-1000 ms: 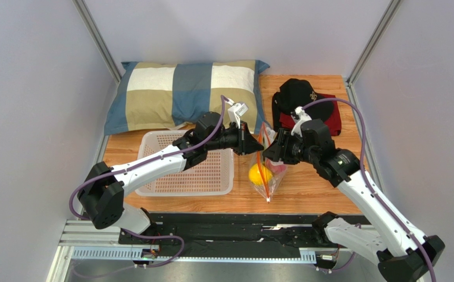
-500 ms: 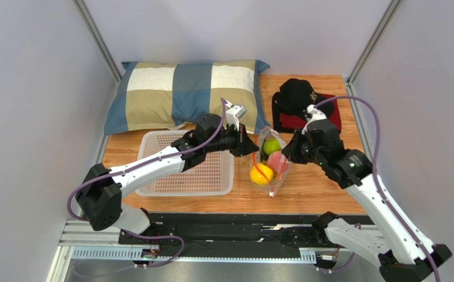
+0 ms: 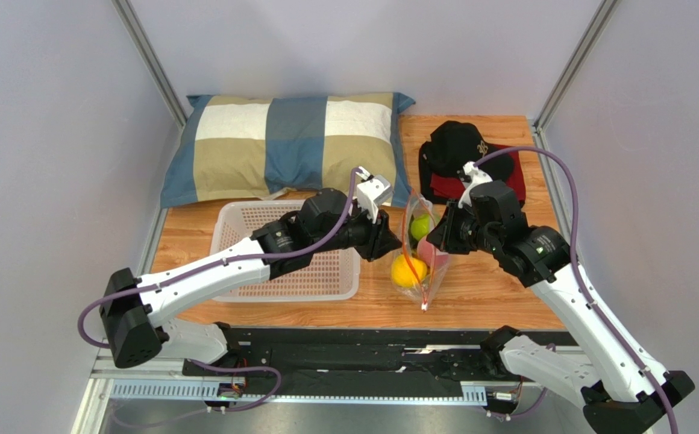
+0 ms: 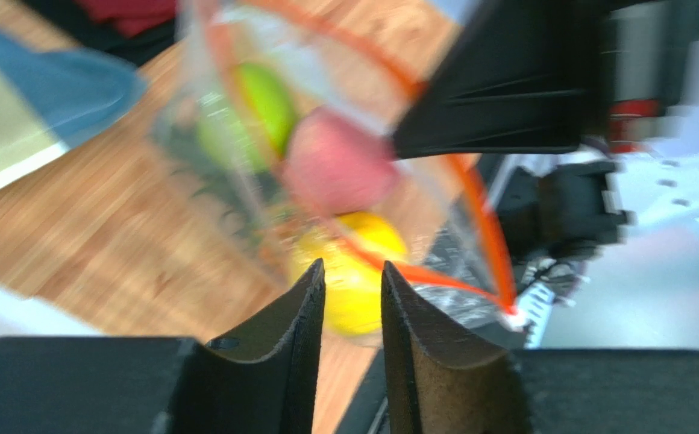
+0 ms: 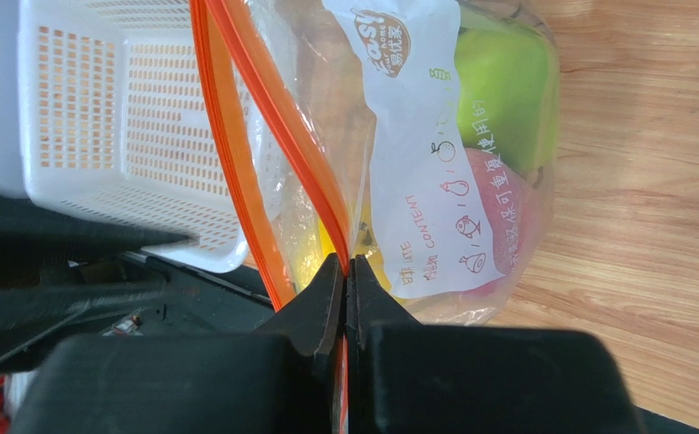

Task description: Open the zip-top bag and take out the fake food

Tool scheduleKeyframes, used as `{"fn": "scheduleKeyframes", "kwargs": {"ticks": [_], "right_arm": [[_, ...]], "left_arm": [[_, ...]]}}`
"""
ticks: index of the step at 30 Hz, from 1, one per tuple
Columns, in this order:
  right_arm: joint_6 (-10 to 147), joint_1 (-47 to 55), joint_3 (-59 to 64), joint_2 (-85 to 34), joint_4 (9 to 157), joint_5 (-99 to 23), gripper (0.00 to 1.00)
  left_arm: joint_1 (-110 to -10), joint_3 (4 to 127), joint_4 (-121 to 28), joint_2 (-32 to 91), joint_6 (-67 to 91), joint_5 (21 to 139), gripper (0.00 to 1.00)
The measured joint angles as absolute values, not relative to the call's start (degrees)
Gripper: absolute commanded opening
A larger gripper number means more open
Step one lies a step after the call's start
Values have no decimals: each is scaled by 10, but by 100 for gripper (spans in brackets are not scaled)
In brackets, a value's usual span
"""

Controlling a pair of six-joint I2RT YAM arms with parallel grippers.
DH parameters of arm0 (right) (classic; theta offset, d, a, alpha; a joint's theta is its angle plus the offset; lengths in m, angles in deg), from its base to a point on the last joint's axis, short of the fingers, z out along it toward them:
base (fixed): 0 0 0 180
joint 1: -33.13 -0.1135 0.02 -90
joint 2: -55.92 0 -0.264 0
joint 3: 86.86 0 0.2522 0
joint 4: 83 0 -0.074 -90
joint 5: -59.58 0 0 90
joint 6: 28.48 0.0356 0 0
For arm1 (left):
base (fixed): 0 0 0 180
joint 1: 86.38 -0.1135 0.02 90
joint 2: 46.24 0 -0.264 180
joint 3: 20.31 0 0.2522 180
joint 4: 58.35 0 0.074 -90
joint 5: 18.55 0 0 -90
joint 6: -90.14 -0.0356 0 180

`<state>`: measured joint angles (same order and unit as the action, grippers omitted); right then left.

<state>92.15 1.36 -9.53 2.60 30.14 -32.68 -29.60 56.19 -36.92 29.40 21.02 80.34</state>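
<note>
In the overhead view the zip-top bag sits between my 2 arms at the center of the frame, just right of the white basket. Its zip end, by the white slider tab, is held up well above the table. The fake food is all inside, with a yellow citrus low down and a green apple and pink peach beside it. The right end effector is pinched tight on 1 orange zip strip. The other strip splays away toward the left of that view, so I judge the mouth at least partly open. The left end effector shows a narrow gap between its fingers, and its wrist view is blurred, so I cannot tell if any film is caught there. That is my main worry. If that side has no real hold, pulling apart would only drag the whole bag along and let the mouth fold shut. A thin strip in a hard pinch could also slip free, dropping bag and fruit onto the table, where the round pieces might roll toward the bottom edge of the frame. Pulling too hard risks tearing the film at the zip end.
</note>
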Motion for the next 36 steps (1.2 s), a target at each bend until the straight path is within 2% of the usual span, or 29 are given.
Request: {"fn": "scheduleKeyframes", "kwargs": {"ticks": [2,4,8,14,18,19,20,22,27,33,34,36], "right_arm": [[928,10,-95,29,307,-339,0],[934,9,-95,31,311,-347,0],[944,3,-95,32,316,-356,0],[959,-1,-94,36,317,-363,0],[979,0,-94,44,322,-362,0],[985,-1,-94,46,324,-365,0],[993,-1,-94,48,329,-369,0],[1006,-1,-94,52,339,-374,0],[1041,-1,-110,68,372,-390,0],[1067,-1,-143,66,403,-410,0],[1068,-1,-145,64,407,-411,0],[1068,-1,-149,63,413,-414,0]], "left_arm": [[-280,564,-388,283,207,820,17],[-280,565,-407,286,211,831,15],[-281,565,-442,315,224,846,23],[-267,586,-447,358,249,817,24],[-266,584,-449,376,272,782,42],[-266,577,-456,379,280,775,53],[-266,569,-462,381,287,770,60],[-266,554,-477,387,302,764,68],[-269,541,-516,428,332,766,69],[-286,519,-564,459,354,816,77],[-291,518,-568,460,355,828,82],[-297,514,-572,460,354,846,82]]}}
